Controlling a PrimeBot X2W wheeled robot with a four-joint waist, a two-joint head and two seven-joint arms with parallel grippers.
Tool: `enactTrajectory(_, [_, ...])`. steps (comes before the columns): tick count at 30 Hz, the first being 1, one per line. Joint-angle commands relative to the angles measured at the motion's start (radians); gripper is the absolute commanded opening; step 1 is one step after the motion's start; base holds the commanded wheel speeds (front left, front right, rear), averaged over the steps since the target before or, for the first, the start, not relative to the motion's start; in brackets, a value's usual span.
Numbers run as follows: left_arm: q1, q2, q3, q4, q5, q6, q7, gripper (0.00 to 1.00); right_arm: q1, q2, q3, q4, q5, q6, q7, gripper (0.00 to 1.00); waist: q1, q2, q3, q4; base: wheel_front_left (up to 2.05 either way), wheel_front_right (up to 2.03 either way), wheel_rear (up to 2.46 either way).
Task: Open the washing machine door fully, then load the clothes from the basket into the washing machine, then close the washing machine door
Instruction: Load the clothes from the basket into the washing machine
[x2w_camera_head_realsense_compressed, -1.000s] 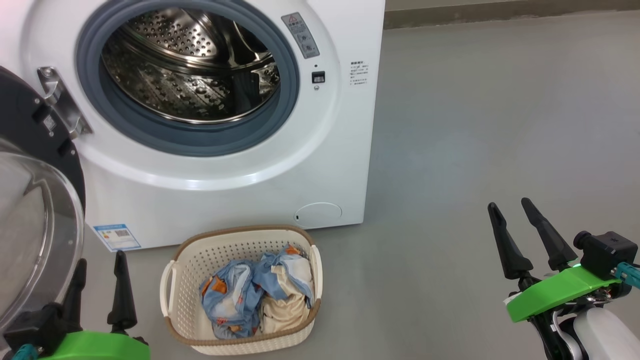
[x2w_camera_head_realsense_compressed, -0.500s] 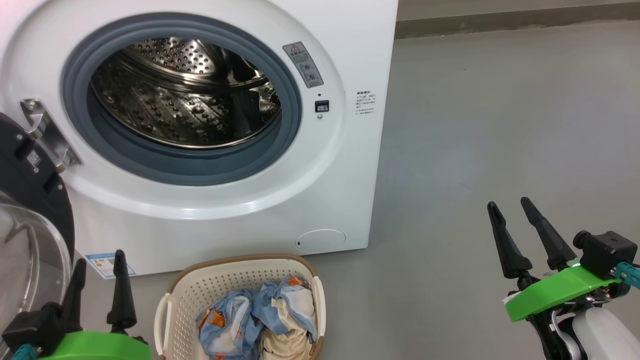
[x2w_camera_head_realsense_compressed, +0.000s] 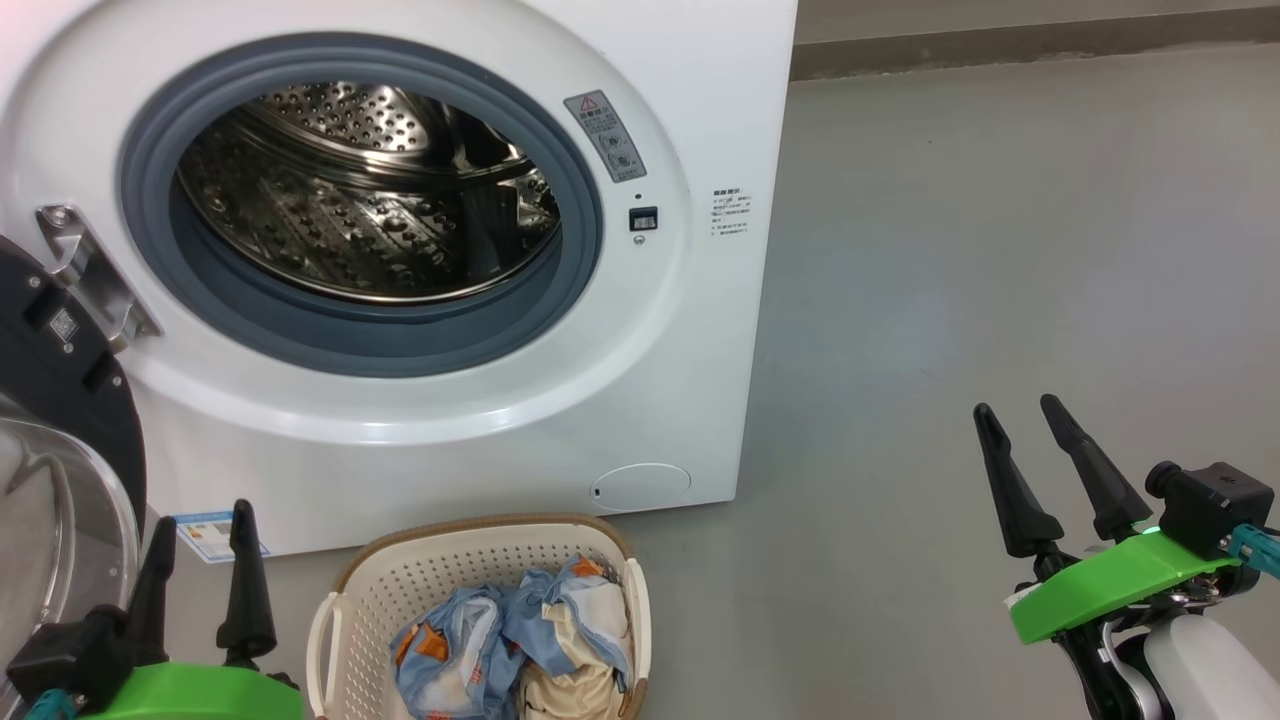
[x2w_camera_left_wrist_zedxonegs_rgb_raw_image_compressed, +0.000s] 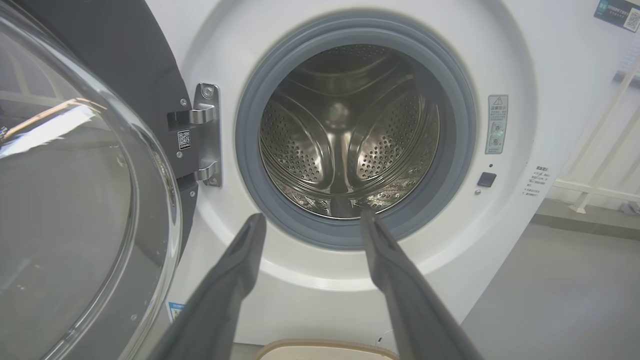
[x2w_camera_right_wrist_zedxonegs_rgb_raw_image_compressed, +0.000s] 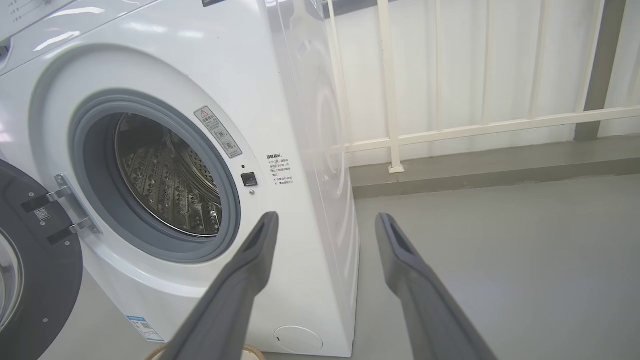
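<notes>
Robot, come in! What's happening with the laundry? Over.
Left gripper open, right gripper open. Washing machine door open, clothes in basket. Nothing blocking the drum.

Warning-triangle sticker (x2w_camera_head_realsense_compressed: 605, 137) on washing machine (x2w_camera_head_realsense_compressed: 450, 460), other lettering unreadable

In the head view the washing machine door (x2w_camera_head_realsense_compressed: 70, 400) runs off the left edge; the basket (x2w_camera_head_realsense_compressed: 440, 575) is cut by the bottom edge (its rim and far wall show), and so are the lower folds of the clothes (x2w_camera_head_realsense_compressed: 520, 650); the print on the energy label (x2w_camera_head_realsense_compressed: 215, 535) and the warning sticker (x2w_camera_head_realsense_compressed: 605, 135) is too small to read.
</notes>
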Motion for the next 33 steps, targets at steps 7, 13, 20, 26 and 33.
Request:
enactTrajectory(7, [-0.026,0.021,0.036,-0.012,0.013,0.002,-0.007,1.00,-0.017,-0.014,0.019,-0.020,-0.007,0.005,-0.012,1.00,0.0000,0.0000,0.000,0.002,0.00,0.00,0.00])
enactTrajectory(13, [-0.027,0.020,0.036,-0.012,0.015,0.004,-0.007,1.00,-0.016,-0.013,0.020,-0.021,-0.006,0.005,-0.012,1.00,0.0000,0.0000,-0.001,0.004,0.00,0.00,0.00])
enactTrajectory(20, [-0.029,0.014,0.025,-0.007,0.013,-0.004,-0.006,1.00,-0.015,-0.012,0.021,-0.018,-0.005,0.005,-0.012,1.00,0.0000,0.0000,0.015,0.000,0.00,0.00,0.00])
enactTrajectory(26, [-0.050,0.004,0.005,0.015,0.013,-0.010,-0.001,1.00,-0.022,-0.006,0.020,-0.015,-0.004,0.005,-0.012,1.00,0.0000,0.0000,0.055,-0.009,0.00,0.00,0.00])
enactTrajectory(33, [-0.105,0.002,-0.018,0.069,0.012,-0.026,0.016,1.00,-0.053,0.000,0.019,-0.025,-0.009,0.005,-0.012,1.00,0.0000,0.0000,0.149,-0.031,0.00,0.00,0.00])
